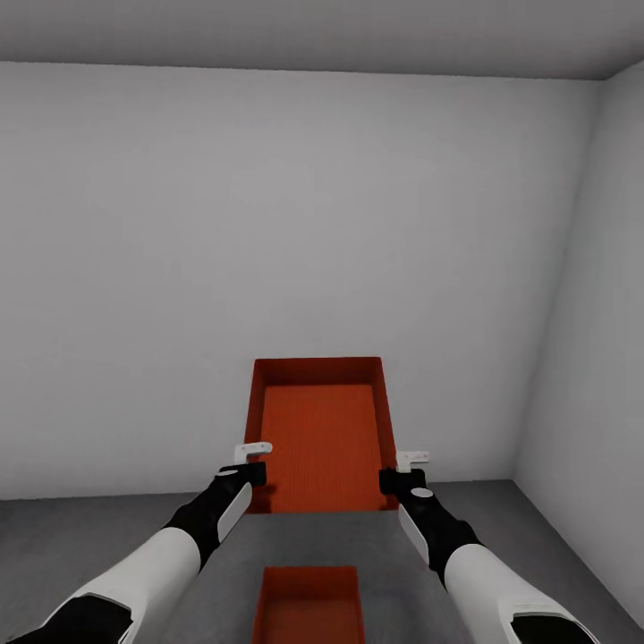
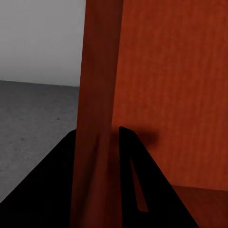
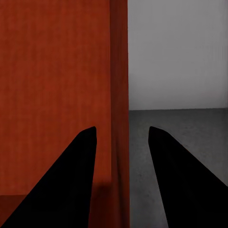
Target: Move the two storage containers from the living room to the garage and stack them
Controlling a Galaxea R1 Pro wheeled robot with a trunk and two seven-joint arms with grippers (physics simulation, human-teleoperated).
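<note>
Head view: I held one storage container point(image 1: 324, 438) between both claws | left gripper point(image 1: 253, 450) clamped on its side wall, right gripper point(image 1: 411, 460) straddled the opposite wall, jaws apart | second container point(image 1: 307, 605) on garage floor point(image 1: 80, 546), below the claws | step: stacking; next, I judged, align and lower.

lower container point(image 1: 309, 608) cut off by the head view's bottom edge, held container point(image 1: 322, 443) hiding floor point(image 1: 89, 546) behind it

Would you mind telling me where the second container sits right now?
In the head view, the second container sits on the grey floor at bottom centre, between the arms, below the held container.
</note>
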